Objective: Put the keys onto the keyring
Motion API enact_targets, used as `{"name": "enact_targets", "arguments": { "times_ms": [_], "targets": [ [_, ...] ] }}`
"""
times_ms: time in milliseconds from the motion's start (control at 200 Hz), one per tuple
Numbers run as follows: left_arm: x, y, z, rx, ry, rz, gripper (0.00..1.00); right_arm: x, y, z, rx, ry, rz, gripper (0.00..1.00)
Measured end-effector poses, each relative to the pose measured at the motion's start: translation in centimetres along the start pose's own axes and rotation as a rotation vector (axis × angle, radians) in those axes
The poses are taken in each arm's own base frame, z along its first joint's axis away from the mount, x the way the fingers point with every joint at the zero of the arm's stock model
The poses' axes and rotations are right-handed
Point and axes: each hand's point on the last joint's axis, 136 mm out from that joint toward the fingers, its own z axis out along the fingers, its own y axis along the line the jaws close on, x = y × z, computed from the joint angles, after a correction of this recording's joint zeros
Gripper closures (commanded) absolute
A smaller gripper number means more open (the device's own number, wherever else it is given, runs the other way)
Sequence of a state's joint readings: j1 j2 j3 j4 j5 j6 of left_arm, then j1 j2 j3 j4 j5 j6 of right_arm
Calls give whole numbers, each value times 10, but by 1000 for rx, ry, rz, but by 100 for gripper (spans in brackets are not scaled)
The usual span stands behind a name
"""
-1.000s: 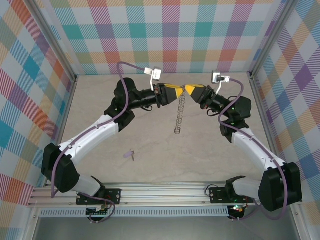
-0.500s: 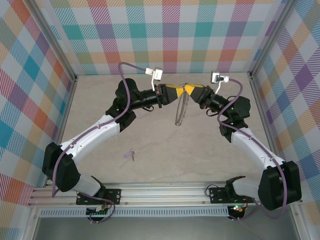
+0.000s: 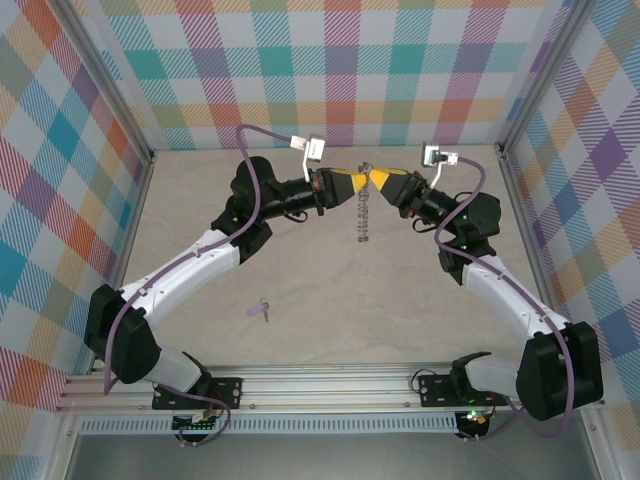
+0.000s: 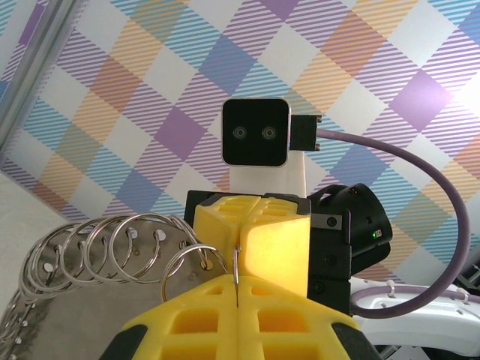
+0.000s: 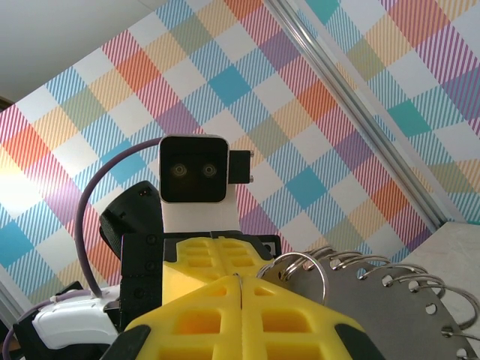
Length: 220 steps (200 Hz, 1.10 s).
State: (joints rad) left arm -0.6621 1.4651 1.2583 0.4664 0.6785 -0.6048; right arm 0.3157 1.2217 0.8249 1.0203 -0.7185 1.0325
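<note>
1. A flat grey plate with silvery rings along its edge forms the keyring (image 3: 363, 215), which in the top view hangs in a line from the meeting grippers toward 6 o'clock. I cannot tell whether its lower end touches the table (image 3: 300, 265).
2. The left gripper (image 3: 357, 184) reaches in from 9 o'clock, near the table's 12 o'clock end, with its yellow fingers pressed together.
3. In its wrist view the left gripper (image 4: 236, 281) pinches a thin ring wire in the seam between its fingers. The rest of the keyring (image 4: 112, 244) curls away toward 9 o'clock.
4. The right gripper (image 3: 376, 180) comes in from 3 o'clock, tip to tip with the left one.
5. In its wrist view the right gripper (image 5: 240, 289) is fully closed on the keyring (image 5: 352, 274), whose rings fan out toward 3 o'clock.
6. The key (image 3: 263, 310), with a lilac head, lies flat on the table at 7 o'clock from the keyring. It is well apart from the keyring and from both grippers.
</note>
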Motion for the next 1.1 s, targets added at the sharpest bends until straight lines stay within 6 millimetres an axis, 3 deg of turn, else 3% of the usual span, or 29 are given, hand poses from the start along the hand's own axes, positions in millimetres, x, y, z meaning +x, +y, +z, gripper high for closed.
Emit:
{"name": "enact_targets", "arguments": {
  "times_ms": [440, 555, 650, 880, 1100],
  "targets": [
    [2, 3, 0, -12, 9, 25, 100, 2, -3, 0, 9, 10, 13, 100],
    [5, 8, 0, -36, 16, 49, 100, 5, -6, 0, 22, 21, 25, 56],
    [10, 17, 0, -77, 30, 79, 100, 9, -10, -2, 55, 38, 31, 40],
    [14, 33, -15, -217, 41, 199, 100, 10, 10, -17, 130, 52, 8, 26],
    [-9, 39, -53, -390, -49, 326, 100, 26, 23, -46, 249, 80, -6, 23]
  ]
}}
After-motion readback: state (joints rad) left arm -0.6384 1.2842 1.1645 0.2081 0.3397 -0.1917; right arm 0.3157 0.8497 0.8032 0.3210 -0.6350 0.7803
